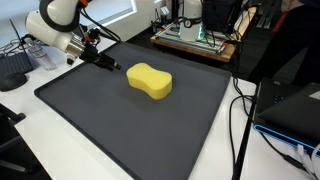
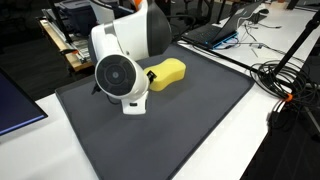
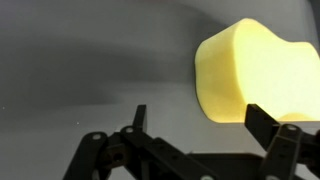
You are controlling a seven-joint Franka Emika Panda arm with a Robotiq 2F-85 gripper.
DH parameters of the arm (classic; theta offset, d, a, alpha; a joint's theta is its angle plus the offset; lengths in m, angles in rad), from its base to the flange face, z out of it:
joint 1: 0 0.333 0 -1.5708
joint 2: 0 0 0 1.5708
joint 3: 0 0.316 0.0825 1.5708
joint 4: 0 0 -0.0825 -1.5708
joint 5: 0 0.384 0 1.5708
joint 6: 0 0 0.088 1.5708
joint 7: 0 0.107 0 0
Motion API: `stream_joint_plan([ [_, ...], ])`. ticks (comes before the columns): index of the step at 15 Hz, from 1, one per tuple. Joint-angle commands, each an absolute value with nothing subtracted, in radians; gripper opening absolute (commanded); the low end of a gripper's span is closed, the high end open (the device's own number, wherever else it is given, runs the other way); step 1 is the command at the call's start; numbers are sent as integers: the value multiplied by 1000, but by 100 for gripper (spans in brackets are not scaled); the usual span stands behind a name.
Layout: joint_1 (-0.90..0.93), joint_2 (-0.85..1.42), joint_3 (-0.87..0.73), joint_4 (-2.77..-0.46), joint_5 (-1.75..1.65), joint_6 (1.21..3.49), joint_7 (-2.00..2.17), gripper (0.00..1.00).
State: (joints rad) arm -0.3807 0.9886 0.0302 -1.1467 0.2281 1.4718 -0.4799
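Gripper (image 1: 104, 61) is fully open with nothing between the jaws and no grip on anything. In the wrist view both fingers (image 3: 141, 120) stand wide apart over bare mat, gripper (image 3: 200, 122) low in the picture.

Yellow sponge (image 1: 150, 81) lies flat on the dark grey mat (image 1: 100, 125). It is peanut-shaped, with a waist in the middle. It sits in the half of the mat toward the table (image 1: 25, 115) edge with the electronics rack (image 1: 192, 35), roughly midway along that half.

The gripper is near the sponge's end, low over the mat by the mat corner next to the arm base. An exterior view shows a small gap between them, so no contact.

In the wrist view the sponge (image 3: 262, 72) is offset to one side, not centred between the fingers. One fingertip overlaps its lower edge in the picture. I cannot tell from that view alone whether they touch.

In an exterior view the arm (image 2: 125, 60) blocks most of the gripper, and the sponge (image 2: 166, 73) shows, sticking out behind it on the mat (image 2: 185, 130).

Around the mat there are cables (image 1: 240, 115) on the table beside one edge and a laptop (image 2: 215, 35) past the far corner.
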Motion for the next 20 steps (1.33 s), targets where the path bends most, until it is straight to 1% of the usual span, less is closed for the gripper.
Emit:
stream_joint_plan([
  [1,-416,1062,52,-1025,252,1374,-532,100],
  [5,-447,1064,56,-1030,263,1365,-569,100],
  [8,-480,1035,58,-1099,282,1400,-597,100],
  [13,-525,972,57,-1247,339,1472,-617,100],
  [20,-543,771,29,-1555,463,1591,-637,100],
])
